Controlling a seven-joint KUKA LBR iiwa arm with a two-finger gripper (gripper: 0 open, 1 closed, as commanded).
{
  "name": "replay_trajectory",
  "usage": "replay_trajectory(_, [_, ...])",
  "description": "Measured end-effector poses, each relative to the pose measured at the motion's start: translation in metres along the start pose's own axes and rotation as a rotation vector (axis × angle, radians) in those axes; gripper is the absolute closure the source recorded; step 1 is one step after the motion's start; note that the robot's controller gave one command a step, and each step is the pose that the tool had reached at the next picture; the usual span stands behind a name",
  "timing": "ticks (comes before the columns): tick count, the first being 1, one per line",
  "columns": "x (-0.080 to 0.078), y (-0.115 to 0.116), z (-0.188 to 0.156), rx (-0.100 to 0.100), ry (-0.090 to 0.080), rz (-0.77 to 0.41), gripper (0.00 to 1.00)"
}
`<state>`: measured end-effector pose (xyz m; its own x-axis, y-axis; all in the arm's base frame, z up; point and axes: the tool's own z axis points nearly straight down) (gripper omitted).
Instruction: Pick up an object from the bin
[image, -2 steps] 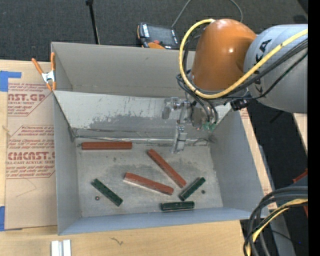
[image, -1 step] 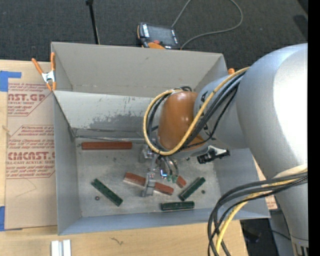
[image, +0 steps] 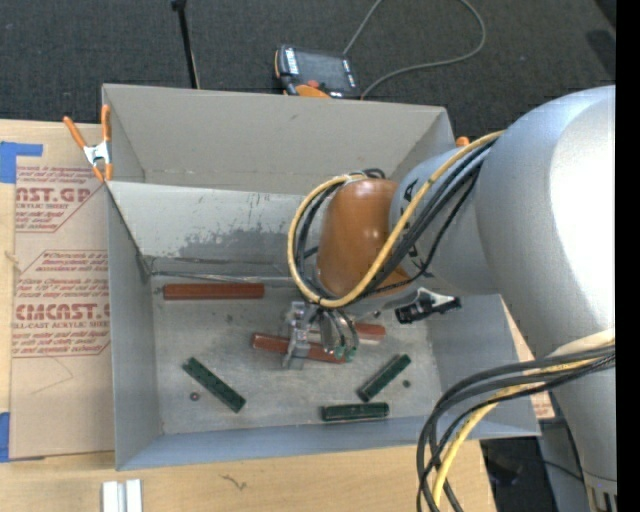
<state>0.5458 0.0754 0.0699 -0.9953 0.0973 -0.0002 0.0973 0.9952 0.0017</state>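
The floor of the grey bin (image: 130, 300) is mostly bare, with only a few flat sticks lying on it, some of them close together. Your gripper (image: 318, 345) is low over the middle of the floor, right at a red-brown stick (image: 268, 343) that lies left to right. The left end of this stick comes out from under the gripper. You cannot tell if the gripper is wide or narrow there, because the wrist and its cables cover it from above. So you also cannot say that the stick is held.

A longer brown stick (image: 213, 291) lies by the far wall, at the left. Three dark green sticks lie nearer: one at the left (image: 212, 385), one at the right (image: 385, 376), and one close to the near wall (image: 354, 411).

I judge this to be the grasping step: the arm is down at the red-brown stick and the lift is not yet done. The next move calls for a firm closing across the narrow side of the stick. After that it needs a straight lift, so that the flat stick does not slide or turn out.
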Motion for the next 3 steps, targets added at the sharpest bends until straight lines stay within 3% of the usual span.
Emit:
replay_trajectory(1, [-0.028,0.030,-0.149,-0.003,-0.011,0.032,1.00])
replay_trajectory(2, [-0.026,0.028,-0.144,0.001,-0.002,0.032,0.00])
replay_trajectory(3, [-0.020,0.038,0.003,0.001,-0.004,0.085,0.00])
